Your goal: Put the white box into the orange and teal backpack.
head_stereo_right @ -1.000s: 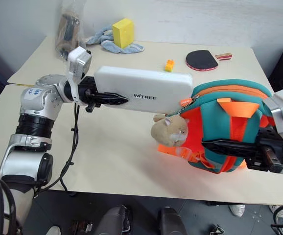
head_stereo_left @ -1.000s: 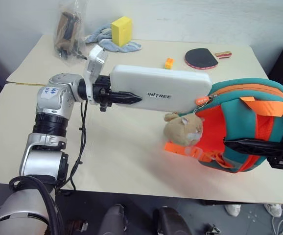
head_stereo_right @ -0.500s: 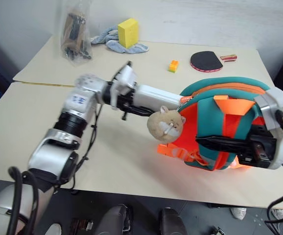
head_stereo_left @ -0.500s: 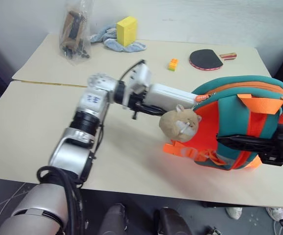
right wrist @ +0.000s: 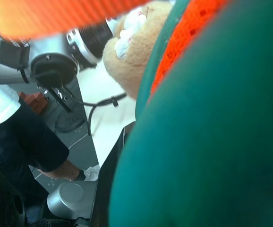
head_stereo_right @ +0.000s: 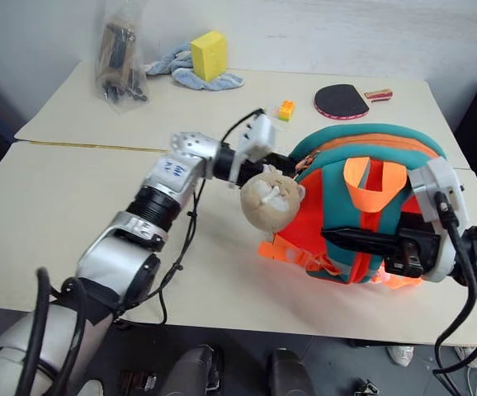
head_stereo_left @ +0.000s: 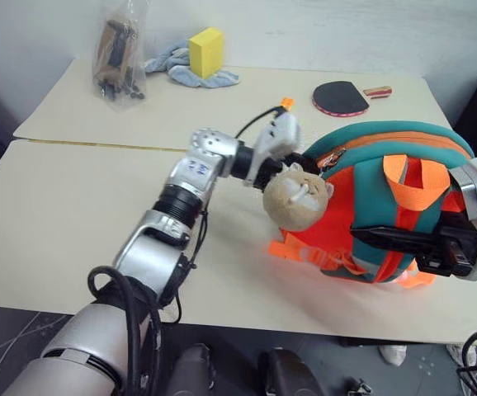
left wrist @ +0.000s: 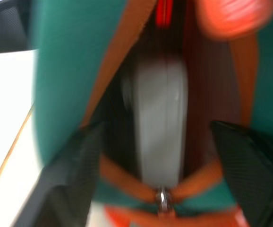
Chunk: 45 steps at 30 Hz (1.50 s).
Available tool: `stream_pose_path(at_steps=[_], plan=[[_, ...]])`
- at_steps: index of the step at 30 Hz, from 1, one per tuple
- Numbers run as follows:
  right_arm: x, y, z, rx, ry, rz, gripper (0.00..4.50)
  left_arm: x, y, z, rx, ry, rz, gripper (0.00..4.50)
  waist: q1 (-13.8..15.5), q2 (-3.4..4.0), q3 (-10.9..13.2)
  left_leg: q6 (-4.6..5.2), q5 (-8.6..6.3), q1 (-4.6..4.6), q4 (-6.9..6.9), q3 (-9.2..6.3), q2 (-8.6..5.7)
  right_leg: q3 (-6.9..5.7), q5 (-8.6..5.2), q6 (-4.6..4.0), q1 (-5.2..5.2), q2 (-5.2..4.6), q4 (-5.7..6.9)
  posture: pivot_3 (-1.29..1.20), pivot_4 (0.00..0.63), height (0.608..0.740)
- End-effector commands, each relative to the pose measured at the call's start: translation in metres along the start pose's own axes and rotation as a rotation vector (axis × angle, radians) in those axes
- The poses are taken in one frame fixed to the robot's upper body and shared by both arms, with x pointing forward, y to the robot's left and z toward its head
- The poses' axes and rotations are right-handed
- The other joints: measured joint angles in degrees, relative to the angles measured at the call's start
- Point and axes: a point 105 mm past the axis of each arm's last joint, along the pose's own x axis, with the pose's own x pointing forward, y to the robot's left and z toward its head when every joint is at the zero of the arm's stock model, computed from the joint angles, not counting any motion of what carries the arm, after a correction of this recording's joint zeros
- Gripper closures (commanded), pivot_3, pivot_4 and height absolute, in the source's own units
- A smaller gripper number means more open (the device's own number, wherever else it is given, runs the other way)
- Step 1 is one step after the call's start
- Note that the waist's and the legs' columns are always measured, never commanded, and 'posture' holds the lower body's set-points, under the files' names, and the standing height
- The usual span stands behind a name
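White box [left wrist: 157, 127] inside backpack [head_stereo_left: 362, 181], ahead of open left hand [left wrist: 157, 189]

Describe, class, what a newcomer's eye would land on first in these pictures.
The bright orange and teal backpack stands out first, upright near the table's right front edge, gripped by the right gripper. The left gripper is at its open zipper mouth, jaws spread, with the white box sitting inside. A tan hamster plush dangles in front of the opening.
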Motion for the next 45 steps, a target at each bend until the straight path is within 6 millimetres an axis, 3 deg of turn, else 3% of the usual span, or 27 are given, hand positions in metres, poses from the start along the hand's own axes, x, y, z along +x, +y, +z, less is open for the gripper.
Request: stream_pose_path(at_steps=[1,3,5,7,11,17,21,24,31,36,41,45], plan=[[-0.002,0.004,0.006,-0.053,-0.033,-0.012,4.50,-0.039,-0.002,0.006,0.008,-0.038,0.003,0.04,-0.1,0.01,0.0,-0.01,0.00,0.01,0.01,0.00,0.00,0.01,0.00,0.00,0.01,-0.01,0.00,0.00,0.150,0.740],[-0.002,0.003,0.003,-0.050,-0.037,-0.023,4.50,-0.072,-0.012,0.006,-0.018,-0.049,-0.021,0.04,-0.2,0.01,0.0,-0.02,0.01,0.03,-0.01,0.00,0.00,0.01,0.00,0.00,0.04,-0.02,-0.02,0.00,0.150,0.740],[-0.002,0.002,0.001,-0.047,-0.036,-0.028,4.50,-0.094,-0.026,0.018,-0.071,-0.101,-0.081,0.04,-0.2,0.00,0.0,-0.02,0.01,0.01,-0.02,0.00,0.01,0.01,0.00,0.00,0.02,-0.03,-0.03,0.00,0.150,0.740],[-0.002,0.002,0.000,-0.046,-0.036,-0.030,4.50,-0.099,-0.037,0.036,-0.094,-0.161,-0.131,0.04,-0.2,0.00,0.0,-0.04,0.02,-0.03,0.00,-0.06,0.01,-0.02,0.00,-0.01,0.02,-0.05,0.05,0.00,0.150,0.740],[-0.001,0.002,-0.001,-0.046,-0.036,-0.032,4.50,-0.078,-0.058,0.058,-0.090,-0.197,-0.213,0.04,0.7,0.01,0.0,0.05,-0.02,-0.16,0.25,-0.52,-0.10,-0.17,0.00,0.00,0.28,-0.15,-0.07,0.00,0.150,0.740],[0.001,0.003,0.000,-0.049,-0.042,-0.026,4.50,-0.029,-0.054,0.035,-0.033,-0.053,-0.113,0.04,0.3,0.04,0.0,0.11,-0.02,-0.25,0.33,-0.63,-0.20,-0.16,0.02,0.04,0.30,-0.09,-0.17,0.00,0.150,0.740],[0.002,0.005,-0.002,-0.047,-0.047,-0.023,4.50,-0.010,-0.042,0.027,-0.001,-0.041,-0.006,0.04,0.3,0.04,0.0,0.05,0.02,-0.30,0.31,-0.63,-0.13,-0.14,0.02,0.03,0.20,0.02,-0.12,0.00,0.150,0.740],[0.003,0.005,-0.004,-0.041,-0.058,-0.033,4.50,-0.008,-0.041,0.041,-0.019,-0.160,0.002,0.57,0.4,0.04,0.0,0.06,0.02,-0.32,0.33,-0.65,-0.13,-0.15,0.02,0.04,0.21,0.01,-0.12,0.00,0.150,0.740],[-0.002,0.003,-0.007,-0.040,-0.052,-0.060,4.50,-0.020,-0.038,0.037,-0.040,-0.155,0.008,2.67,0.4,0.04,0.0,0.05,0.03,-0.37,0.36,-0.67,-0.14,-0.19,0.02,0.04,0.21,0.01,-0.10,0.00,0.150,0.740],[-0.009,0.001,-0.005,-0.048,-0.058,-0.084,4.50,-0.054,-0.012,0.026,-0.045,-0.074,0.092,3.65,0.4,0.03,0.0,0.03,0.04,-0.35,0.37,-0.67,-0.14,-0.20,0.02,0.04,0.19,0.02,-0.12,0.00,0.150,0.740],[-0.022,-0.004,-0.005,-0.042,-0.067,-0.135,4.50,-0.092,0.006,-0.013,-0.048,0.090,0.160,3.77,0.3,0.05,0.0,0.02,0.06,-0.32,0.32,-0.67,-0.15,-0.21,0.02,0.04,0.19,0.02,-0.12,0.00,0.150,0.740],[-0.031,-0.008,-0.004,-0.044,-0.077,-0.164,4.50,-0.087,0.008,-0.054,-0.016,0.233,0.190,3.77,0.4,0.05,0.0,0.02,0.06,-0.36,0.33,-0.67,-0.15,-0.24,0.02,0.04,0.18,-0.01,-0.10,0.00,0.150,0.740]])
